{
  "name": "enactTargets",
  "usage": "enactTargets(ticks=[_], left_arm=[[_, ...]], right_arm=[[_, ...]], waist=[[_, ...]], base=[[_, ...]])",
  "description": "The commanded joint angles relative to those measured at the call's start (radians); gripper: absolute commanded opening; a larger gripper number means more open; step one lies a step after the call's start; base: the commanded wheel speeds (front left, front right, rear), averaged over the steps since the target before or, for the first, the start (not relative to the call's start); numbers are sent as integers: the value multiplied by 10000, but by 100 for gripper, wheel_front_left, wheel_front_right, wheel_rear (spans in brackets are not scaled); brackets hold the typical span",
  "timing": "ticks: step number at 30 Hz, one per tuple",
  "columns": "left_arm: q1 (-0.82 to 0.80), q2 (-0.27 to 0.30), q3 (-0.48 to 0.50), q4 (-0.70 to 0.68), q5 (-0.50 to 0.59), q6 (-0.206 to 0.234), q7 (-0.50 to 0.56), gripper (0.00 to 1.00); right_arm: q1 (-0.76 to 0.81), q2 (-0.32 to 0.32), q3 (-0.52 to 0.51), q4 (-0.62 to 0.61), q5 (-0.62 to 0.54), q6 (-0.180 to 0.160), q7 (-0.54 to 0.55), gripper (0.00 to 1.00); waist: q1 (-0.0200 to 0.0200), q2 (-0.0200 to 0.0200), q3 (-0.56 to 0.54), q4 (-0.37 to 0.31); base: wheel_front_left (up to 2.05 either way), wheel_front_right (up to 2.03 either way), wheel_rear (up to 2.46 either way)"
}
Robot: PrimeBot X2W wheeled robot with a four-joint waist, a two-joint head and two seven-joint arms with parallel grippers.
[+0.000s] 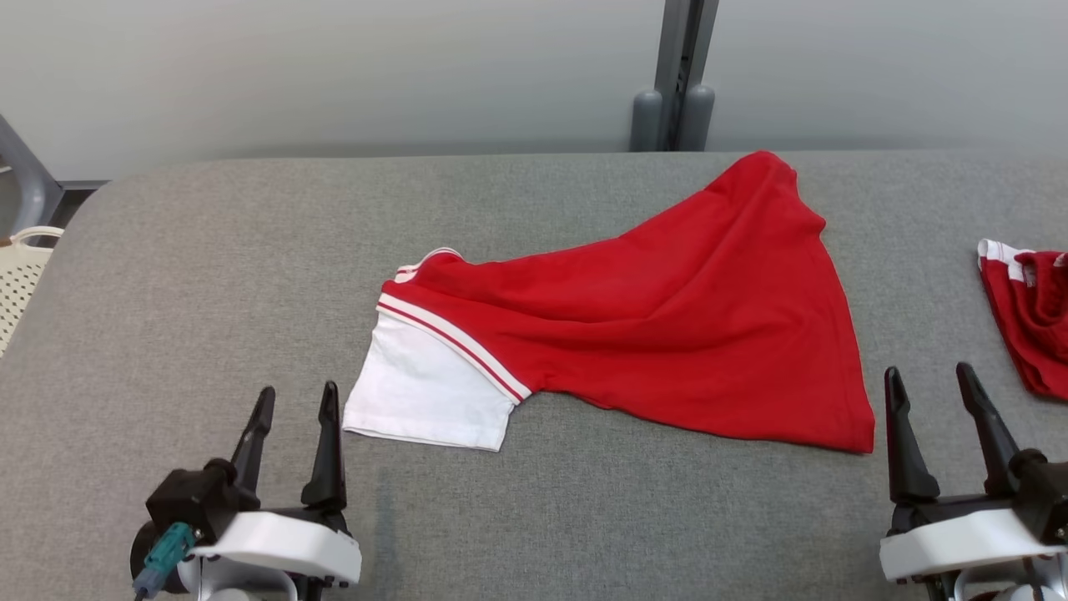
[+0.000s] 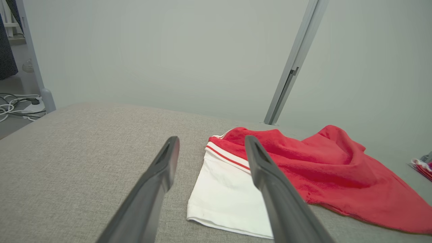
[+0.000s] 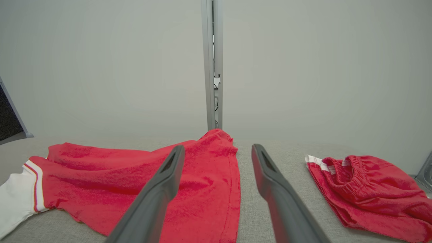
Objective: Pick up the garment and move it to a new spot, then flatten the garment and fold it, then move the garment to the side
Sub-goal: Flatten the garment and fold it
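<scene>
Red shirt (image 1: 667,334) lies mid-table (image 1: 209,250), rumpled and not flat. Its white sleeve (image 1: 425,392) points toward the near left, and the red body fans out to the right and far edge. Left claw (image 1: 299,388) is released, fingers spread and holding nothing, just beside the sleeve's near-left corner. In the left wrist view one finger overlaps the sleeve, so whether they touch is unclear. Right claw (image 1: 928,370) is also released and empty, just right of the shirt's near hem corner and apart from it. Another red garment (image 1: 1030,309) with white trim sits bunched at the table's right edge, well apart from the shirt. Cream basket (image 1: 21,275) off the left edge; grey post (image 1: 680,75) behind.
</scene>
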Motion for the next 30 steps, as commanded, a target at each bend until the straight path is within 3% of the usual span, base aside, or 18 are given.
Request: enactTargets(ticks=[1,13,30], left_arm=[[232,18,-50,-157,61,115,-11,100],[982,10,-326,-605,-236,544,-12,100],[1034,8,-440,-575,-156,586,-12,100]], right_arm=[[209,-21,52,-25,175,0,-47,100],[531,-19,404,231,486,0,-48,100],[469,-20,496,445,566,0,-48,100]], waist=[[0,0,-181,115],[0,0,-651,-16],[0,0,-783,70]], base=[[0,0,0],[0,0,0],[0,0,0]])
